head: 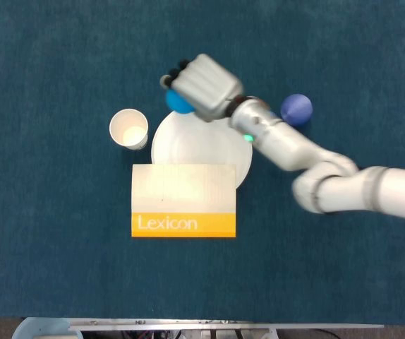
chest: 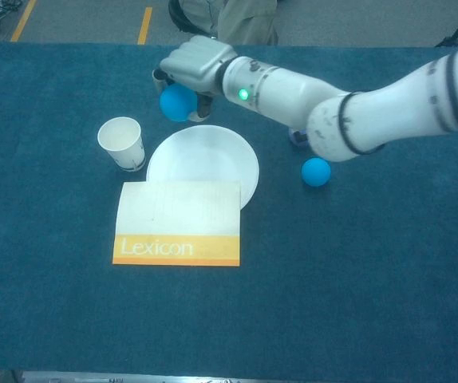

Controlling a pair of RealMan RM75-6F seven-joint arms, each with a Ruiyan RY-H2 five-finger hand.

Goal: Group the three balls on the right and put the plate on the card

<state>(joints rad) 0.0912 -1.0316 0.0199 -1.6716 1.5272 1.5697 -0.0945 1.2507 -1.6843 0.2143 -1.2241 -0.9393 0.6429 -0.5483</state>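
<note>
Right hand (chest: 191, 68) is seen lifted above the table (chest: 388, 287), and a blue ball (chest: 178, 103) is held under its curled fingers. No left hand is seen in either view.

Two more balls are found off to the right of the held one: a purple ball (head: 296, 109) and a small blue ball (chest: 316, 171). In the chest view the purple one is mostly hidden behind the arm. So the held ball would have to be carried to the right, past the plate (chest: 205, 159), to be put with them.

The plate is not yet on the card (chest: 177, 223). It lies flat, just behind the card, with its near edge tucked under the card's far edge. A paper cup (chest: 122, 143) stands just left of the plate.

"Lexicon" can be read in white on the card's yellow strip.
</note>
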